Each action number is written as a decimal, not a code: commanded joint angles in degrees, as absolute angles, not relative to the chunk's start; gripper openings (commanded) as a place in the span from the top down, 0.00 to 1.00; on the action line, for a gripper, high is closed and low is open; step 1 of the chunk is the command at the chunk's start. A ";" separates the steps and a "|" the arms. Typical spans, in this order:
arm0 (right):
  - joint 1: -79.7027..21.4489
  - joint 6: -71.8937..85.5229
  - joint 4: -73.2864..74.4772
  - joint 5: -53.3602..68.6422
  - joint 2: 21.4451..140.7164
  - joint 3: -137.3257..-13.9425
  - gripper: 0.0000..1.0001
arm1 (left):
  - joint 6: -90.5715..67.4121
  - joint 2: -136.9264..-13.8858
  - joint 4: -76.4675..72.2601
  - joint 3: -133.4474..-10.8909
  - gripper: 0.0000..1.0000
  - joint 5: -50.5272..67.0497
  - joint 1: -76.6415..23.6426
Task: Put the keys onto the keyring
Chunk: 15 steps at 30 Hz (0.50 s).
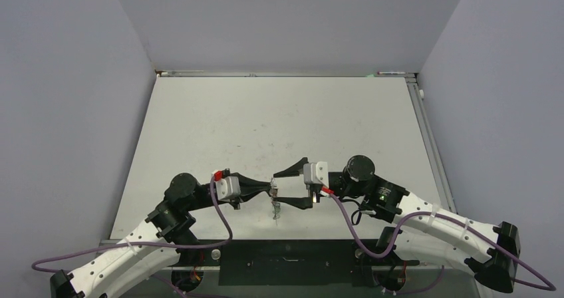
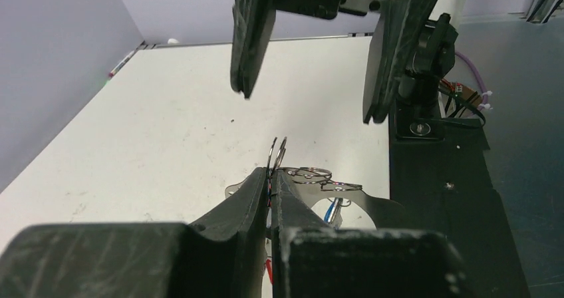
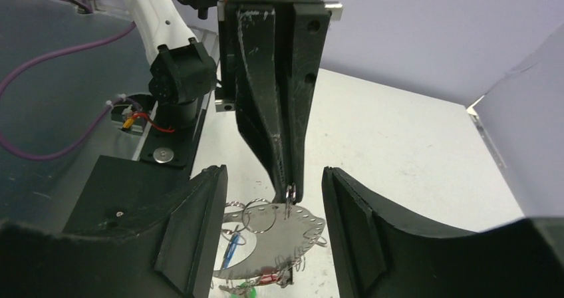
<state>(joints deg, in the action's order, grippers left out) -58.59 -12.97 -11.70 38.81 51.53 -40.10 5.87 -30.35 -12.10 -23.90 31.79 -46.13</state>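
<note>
While the left gripper (image 2: 271, 178) is squeezed tight, its two black pointed fingers pinch a little double loop of thin wire at the top of the keyring (image 3: 273, 239), and the keyring hangs under them. From the right wrist the keyring looks like a flat, shiny, silvery oval with a row of tiny holes along its rim; it is a plate, not only wire. Small round wire rings sit on it. The keys (image 3: 233, 248) dangle from its low edge, with bits of blue, red and green plastic showing. I cannot tell if the lowest keys touch the table (image 1: 266, 112). The right gripper (image 3: 271, 171) faces the keyring with its jaws wide apart. One thick black finger stands on each side of the keyring, touching nothing and holding nothing. Under the keyring the table is white, flat and dull, with a few small dark specks. Past the keyring it runs far to the back wall, with lots of bare room. On the near side of the keyring it ends at a black strip (image 1: 292, 253) between the arm bases. Pale grey side walls stand well apart from the keyring.
</note>
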 commanded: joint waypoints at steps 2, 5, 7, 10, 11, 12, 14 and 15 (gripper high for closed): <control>-59.37 -14.44 -8.68 33.73 52.15 -46.31 0.41 | 7.85 -29.84 -11.80 -27.24 1.00 30.24 -45.83; -59.62 -16.44 -1.45 29.89 54.02 -50.98 0.41 | 8.36 -29.95 -11.01 -27.46 1.00 30.24 -45.90; -59.77 -18.54 4.36 29.92 55.65 -54.08 0.42 | 8.83 -30.00 -10.37 -27.74 1.00 30.23 -45.94; -60.78 -19.93 7.45 29.46 57.61 -55.38 0.48 | 9.58 -30.24 -9.60 -27.94 1.00 30.05 -45.95; -60.93 -19.39 6.92 29.44 57.91 -55.26 0.50 | 9.78 -30.41 -9.32 -28.02 1.00 29.91 -45.95; -60.99 -18.85 6.24 29.88 58.05 -54.94 0.50 | 9.92 -30.54 -9.05 -28.16 1.00 29.77 -45.95; -61.06 -18.96 5.46 30.79 58.17 -54.45 0.50 | 10.06 -30.95 -8.76 -28.34 1.00 29.70 -45.94; -61.08 -19.14 5.13 30.80 58.26 -54.22 0.50 | 10.06 -31.15 -8.64 -28.43 1.00 29.67 -45.96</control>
